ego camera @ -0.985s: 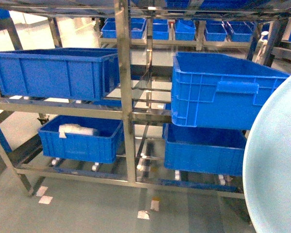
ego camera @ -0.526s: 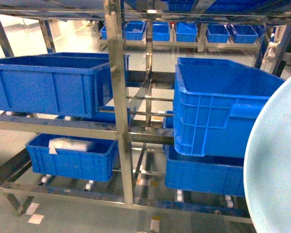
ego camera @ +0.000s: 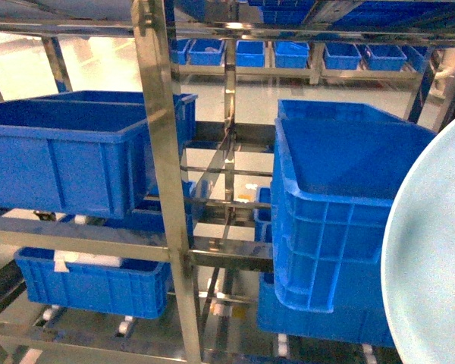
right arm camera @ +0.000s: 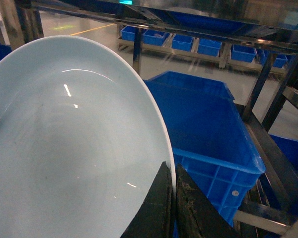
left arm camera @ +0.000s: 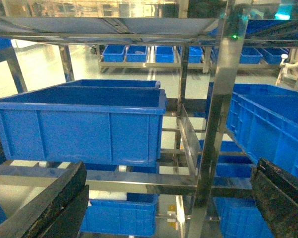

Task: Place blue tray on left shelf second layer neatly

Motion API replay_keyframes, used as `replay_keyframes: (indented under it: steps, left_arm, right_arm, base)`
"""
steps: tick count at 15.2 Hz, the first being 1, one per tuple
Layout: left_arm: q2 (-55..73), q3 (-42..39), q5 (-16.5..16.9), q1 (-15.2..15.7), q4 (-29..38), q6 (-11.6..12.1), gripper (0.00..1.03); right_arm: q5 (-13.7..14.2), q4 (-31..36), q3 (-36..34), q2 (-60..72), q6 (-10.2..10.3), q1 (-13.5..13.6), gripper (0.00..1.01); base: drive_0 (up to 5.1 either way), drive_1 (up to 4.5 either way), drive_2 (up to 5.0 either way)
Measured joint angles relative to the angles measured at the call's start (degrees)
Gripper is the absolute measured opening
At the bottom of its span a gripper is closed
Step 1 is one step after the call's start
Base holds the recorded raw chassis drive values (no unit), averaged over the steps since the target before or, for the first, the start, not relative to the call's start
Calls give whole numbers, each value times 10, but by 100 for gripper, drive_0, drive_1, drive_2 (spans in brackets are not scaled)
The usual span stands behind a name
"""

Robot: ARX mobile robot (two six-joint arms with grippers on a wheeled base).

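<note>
Nearest, in the right wrist view, the right gripper (right arm camera: 172, 208) pinches the rim of the blue tray (right arm camera: 74, 148) between closed fingers; the tray fills the left and centre of that frame, tilted on edge. In the head view the tray (ego camera: 432, 258) occupies the lower right edge. In the left wrist view the left gripper (left arm camera: 169, 208) stands wide apart and grasps nothing, one finger (left arm camera: 44, 208) at lower left, the other at lower right. Beyond, a steel post (ego camera: 161, 174) runs down the left-centre of the head view. A left crate (ego camera: 68, 155) sits on the shelf at mid-left. A right crate (ego camera: 341, 205) sits tilted at centre right. Further crates (ego camera: 288, 53) line the upper background.
</note>
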Motion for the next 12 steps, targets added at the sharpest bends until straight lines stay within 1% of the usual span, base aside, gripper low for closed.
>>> replay_keyframes:
  steps: [7, 12]
  left_arm:
    - [0, 0, 0, 0, -1, 0, 98]
    - [0, 0, 0, 0, -3, 0, 98]
  right_arm:
    - [0, -1, 0, 0, 0, 0, 2]
    - [1, 2, 0, 0, 0, 0, 2]
  base:
    - [1, 399, -396]
    - [0, 0, 0]
